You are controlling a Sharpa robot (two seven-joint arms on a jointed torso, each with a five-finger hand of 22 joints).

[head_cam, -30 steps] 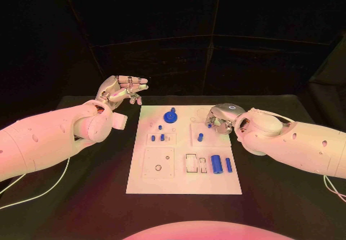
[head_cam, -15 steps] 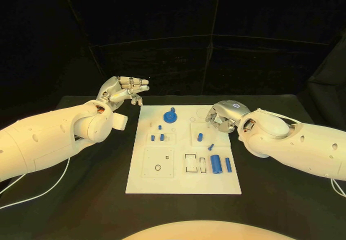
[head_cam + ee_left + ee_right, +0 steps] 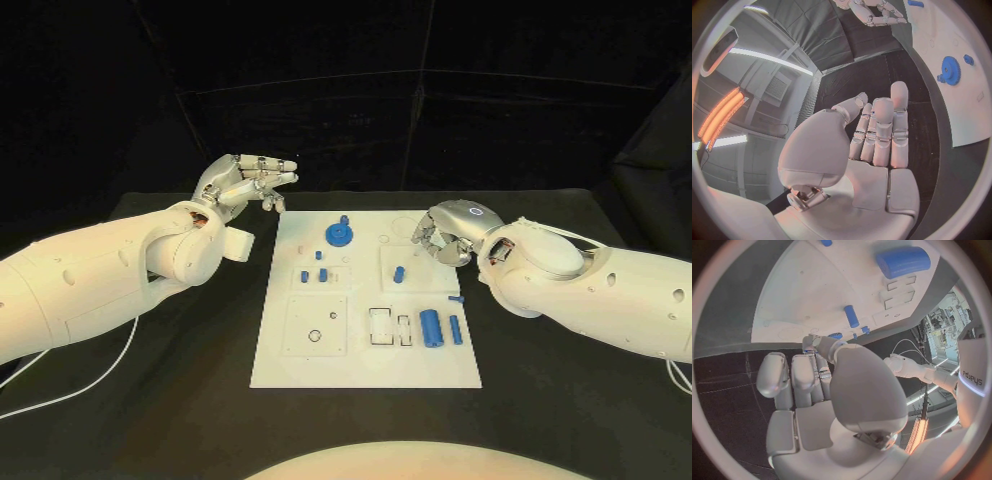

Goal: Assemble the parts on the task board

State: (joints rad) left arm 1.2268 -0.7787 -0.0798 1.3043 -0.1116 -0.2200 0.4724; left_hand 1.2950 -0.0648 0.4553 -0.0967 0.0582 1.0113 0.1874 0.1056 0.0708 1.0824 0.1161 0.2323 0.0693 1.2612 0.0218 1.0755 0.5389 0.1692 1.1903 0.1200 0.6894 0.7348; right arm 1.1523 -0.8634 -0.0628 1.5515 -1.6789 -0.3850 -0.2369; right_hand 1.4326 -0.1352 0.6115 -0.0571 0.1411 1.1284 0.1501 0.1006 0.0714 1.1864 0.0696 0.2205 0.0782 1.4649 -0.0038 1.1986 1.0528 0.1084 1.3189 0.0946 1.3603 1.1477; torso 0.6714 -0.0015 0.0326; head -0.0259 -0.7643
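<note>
The white task board (image 3: 368, 355) lies mid-bench; the right hand (image 3: 441, 238), fingers curled in and holding nothing, hangs over its far right edge, nearest the small blue peg (image 3: 456, 298) lying toward the robot from it, while the left hand (image 3: 248, 183) hovers empty, fingers loosely curled, off the far left corner

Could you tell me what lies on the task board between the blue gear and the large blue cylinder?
In the head view, a short blue peg stands between the blue gear and the large blue cylinder.

White task board (image 3: 289, 365), blue parts (image 3: 431, 325) scattered
</note>
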